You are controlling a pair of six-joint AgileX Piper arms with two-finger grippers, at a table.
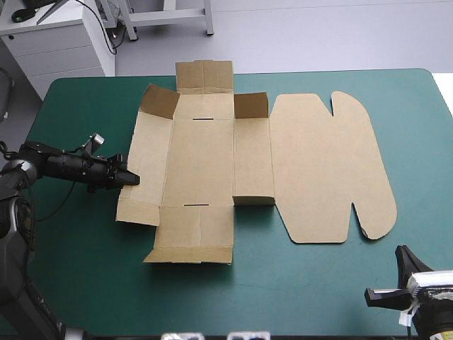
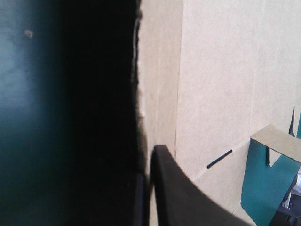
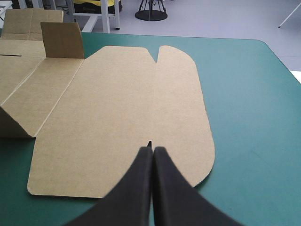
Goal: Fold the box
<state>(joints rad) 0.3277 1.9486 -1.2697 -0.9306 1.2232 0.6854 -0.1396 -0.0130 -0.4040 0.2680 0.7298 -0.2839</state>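
The brown box (image 1: pixel 212 163) lies spread out in the middle of the teal-green table, its wide lid panel (image 1: pixel 325 166) flat toward the right. Small corner flaps (image 1: pixel 250 105) stand up at its far side. My left gripper (image 1: pixel 131 179) is at the box's left edge, shut on the outer wall panel. In the left wrist view the board (image 2: pixel 225 84) runs ahead of the gripper (image 2: pixel 149 155), and its edge passes between the fingers. My right gripper (image 1: pixel 403 256) hovers shut near the table's front right corner. It points at the lid's (image 3: pixel 127 108) rounded end, its tip (image 3: pixel 150 149) just short of the lid's edge.
Bare teal-green cover (image 1: pixel 396 85) surrounds the box, widest at the right and along the front. A raised flap (image 3: pixel 62 40) stands beyond the lid in the right wrist view. White furniture (image 1: pixel 56 35) stands past the table's far left corner.
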